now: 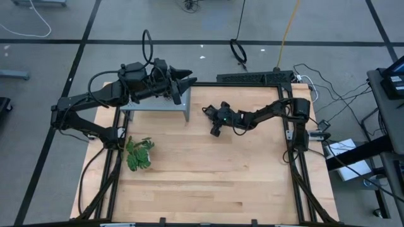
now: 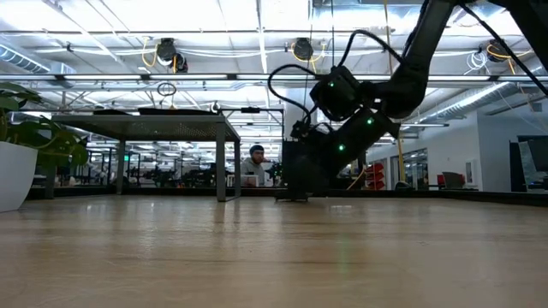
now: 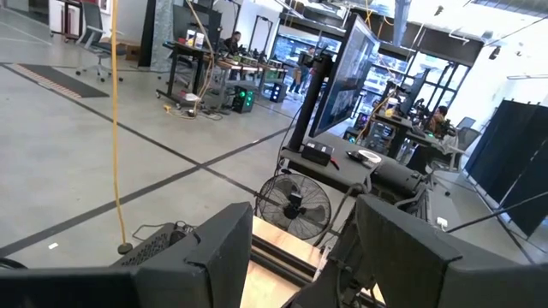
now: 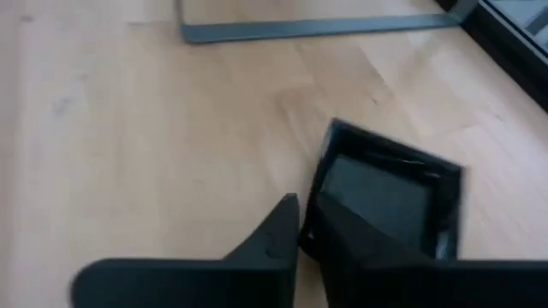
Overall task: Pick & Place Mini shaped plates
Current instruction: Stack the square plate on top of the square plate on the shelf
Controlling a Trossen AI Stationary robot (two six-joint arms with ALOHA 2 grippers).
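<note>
The right gripper (image 4: 300, 224) is down at the wooden table (image 1: 208, 176), its two dark fingers (image 4: 270, 235) pressed close on the near rim of a square black plate (image 4: 385, 201); one finger sits outside the rim and the other just inside it, so the plate's edge is pinched between them. In the right wrist view the plate lies flat on the wood, turned a little so that one corner points away from the gripper, and its glossy floor shows grey with a raised dark border. From above, the right gripper (image 1: 216, 129) is in front of the grey shelf (image 1: 158, 108), just off the shelf's right end, with the right arm stretched toward it from its mount beyond the shelf's right side. The plate itself is too small to pick out in the high view. In the low view the right gripper (image 2: 295, 190) touches down on the table beside the shelf's right leg, green lights glowing on the arm above it.

The strip of grey metal in the right wrist view is the foot of the shelf (image 4: 317, 30), well beyond the plate.

The left gripper (image 1: 183, 81) hangs above the shelf's right end, fingers (image 3: 214, 257) spread apart with nothing between them.

A leafy green plant (image 1: 139, 153) stands in front of the shelf's left end, well apart from the plate. A person (image 2: 255, 164) sits in the room behind the shelf.
</note>
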